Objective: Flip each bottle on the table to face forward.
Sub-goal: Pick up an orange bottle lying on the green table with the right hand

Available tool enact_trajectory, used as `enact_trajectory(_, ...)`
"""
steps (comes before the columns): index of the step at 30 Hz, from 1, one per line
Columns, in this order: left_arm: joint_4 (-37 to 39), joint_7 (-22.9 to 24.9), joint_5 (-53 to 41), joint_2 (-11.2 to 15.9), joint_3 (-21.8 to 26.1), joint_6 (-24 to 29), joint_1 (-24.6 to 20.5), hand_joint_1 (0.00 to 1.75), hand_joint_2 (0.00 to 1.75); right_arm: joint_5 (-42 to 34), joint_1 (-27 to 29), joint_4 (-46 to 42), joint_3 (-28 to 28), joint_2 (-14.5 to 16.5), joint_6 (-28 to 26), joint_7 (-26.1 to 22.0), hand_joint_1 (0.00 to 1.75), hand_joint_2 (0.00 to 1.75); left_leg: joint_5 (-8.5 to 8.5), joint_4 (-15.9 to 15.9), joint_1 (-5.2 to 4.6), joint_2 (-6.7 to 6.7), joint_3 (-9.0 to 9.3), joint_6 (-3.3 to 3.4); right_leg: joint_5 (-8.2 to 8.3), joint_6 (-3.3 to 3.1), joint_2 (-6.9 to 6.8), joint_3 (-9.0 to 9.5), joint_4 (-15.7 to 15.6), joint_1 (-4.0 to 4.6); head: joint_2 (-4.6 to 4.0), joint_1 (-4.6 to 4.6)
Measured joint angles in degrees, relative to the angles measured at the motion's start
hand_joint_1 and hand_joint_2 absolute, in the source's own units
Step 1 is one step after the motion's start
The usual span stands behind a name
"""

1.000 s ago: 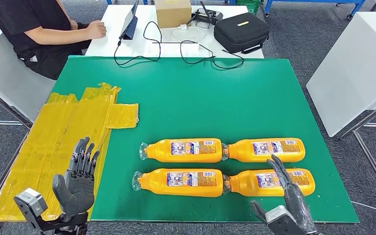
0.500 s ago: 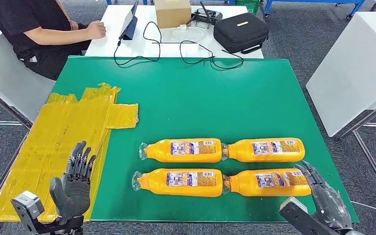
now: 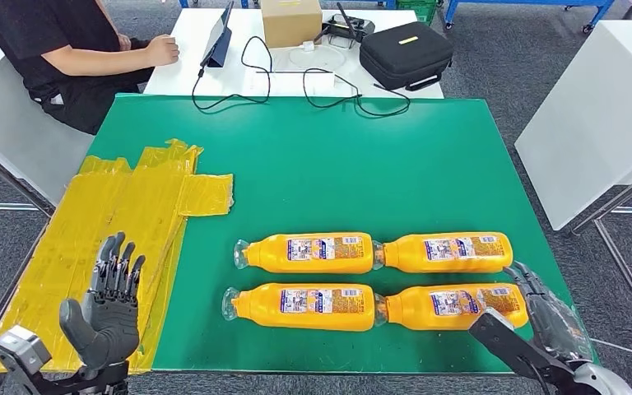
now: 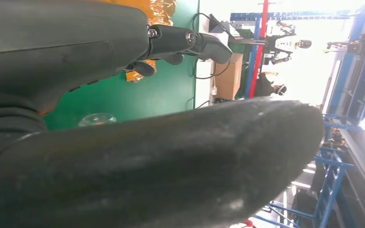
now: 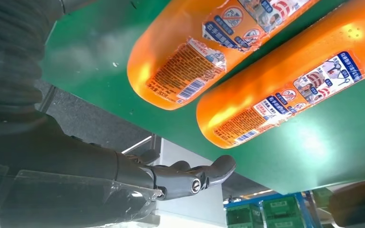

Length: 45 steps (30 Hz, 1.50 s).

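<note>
Ideally the empty, spread right hand cups the nearest orange bottle mid-body and rolls it label-up on the table

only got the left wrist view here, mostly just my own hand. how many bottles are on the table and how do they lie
Observer: Four orange bottles lie on their sides in two rows of two on the green table.
Operator: is the right hand on one
Observer: No. The right hand is at the base end of the near right bottle, holding nothing.
Operator: and my left hand, near any bottle
Observer: No. The left hand is open over the yellow taped sheet, well clear of the near left bottle.
</note>
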Motion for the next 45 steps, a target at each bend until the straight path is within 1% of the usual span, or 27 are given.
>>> enact_trajectory(6, -0.48, 0.84, -0.98, -1.14, 0.99, -0.13, -0.06, 0.0, 0.0, 1.98, -0.89, 1.39, 1.22, -0.31, -0.04, 0.71, 0.0, 1.75, -0.01, 0.0, 0.0, 0.0, -0.01, 0.0, 0.0, 0.0, 0.0, -0.01, 0.0, 0.0, 0.0, -0.01)
enact_trajectory(12, -0.48, 0.91, -1.04, -1.8, 1.48, -0.19, -0.08, 0.0, 0.0, 2.27, -1.39, 2.59, 2.94, -1.16, -0.08, 1.0, 0.0, 1.75, -0.01, 0.0, 0.0, 0.0, -0.01, 0.0, 0.0, 0.0, 0.0, -0.01, 0.0, 0.0, 0.0, -0.01)
enact_trajectory(20, -0.46, 1.74, -1.11, -1.86, 1.51, 0.1, -0.34, 0.0, 0.0, 1.48, -2.24, 6.15, 6.95, -6.29, -0.33, 1.78, 0.0, 1.75, -0.01, 0.0, 0.0, 0.0, -0.01, 0.0, 0.0, 0.0, 0.0, 0.0, 0.0, 0.0, 0.0, -0.01)
enact_trajectory(28, 0.29, 1.8, -0.72, -1.76, 1.46, 0.74, -1.59, 0.0, 0.0, 0.64, -4.05, 11.33, 11.75, -10.39, -0.79, 4.56, 0.0, 1.75, -0.01, 0.0, 0.0, 0.0, 0.01, 0.0, 0.0, 0.0, 0.01, -0.01, 0.0, 0.0, 0.0, -0.01)
enact_trajectory(34, 1.03, 1.8, -0.52, -1.69, 1.38, 0.97, -2.57, 0.0, 0.0, 1.19, -6.49, 14.39, 14.58, -11.04, -0.89, 5.74, 0.0, 1.75, -0.01, 0.0, 0.0, 0.01, 0.12, 0.0, 0.0, 0.0, 0.01, 0.08, 0.0, 0.0, 0.0, 0.01)
enact_trajectory(40, 1.53, 1.89, -0.52, -1.68, 1.26, 1.11, -3.19, 0.0, 0.0, 2.76, -9.92, 17.26, 17.18, -11.06, 0.99, 6.27, 0.0, 1.75, -0.03, 0.0, 0.0, 0.1, 0.38, -0.01, 0.0, 0.0, 0.03, 0.21, -0.02, 0.02, 0.0, 0.01)
enact_trajectory(41, 1.55, 1.9, -0.52, -1.68, 1.25, 1.11, -3.22, 0.0, 0.0, 2.83, -10.32, 17.61, 17.45, -11.05, 1.1, 6.3, 0.35, 1.75, -0.03, 0.0, 0.01, 0.12, 0.4, 0.0, -0.01, 0.0, 0.03, 0.23, -0.03, 0.02, 0.0, 0.01)
enact_trajectory(44, 1.61, 1.9, -0.52, -1.68, 1.25, 1.17, -3.25, 0.0, 0.0, 2.92, -11.09, 18.39, 18.05, -11.05, 1.19, 6.32, 1.62, 1.75, -0.03, 0.0, 0.01, 0.12, 0.43, -0.01, -0.01, 0.0, 0.03, 0.28, -0.03, 0.03, 0.0, 0.01)
enact_trajectory(45, 1.63, 1.9, -0.52, -1.68, 1.25, 1.21, -3.25, 0.0, 0.0, 2.96, -11.3, 18.61, 18.25, -11.07, 1.33, 6.31, 1.71, 1.75, -0.03, 0.0, 0.02, 0.13, 0.44, -0.01, -0.01, -0.01, 0.04, 0.29, -0.03, 0.04, 0.0, 0.01)
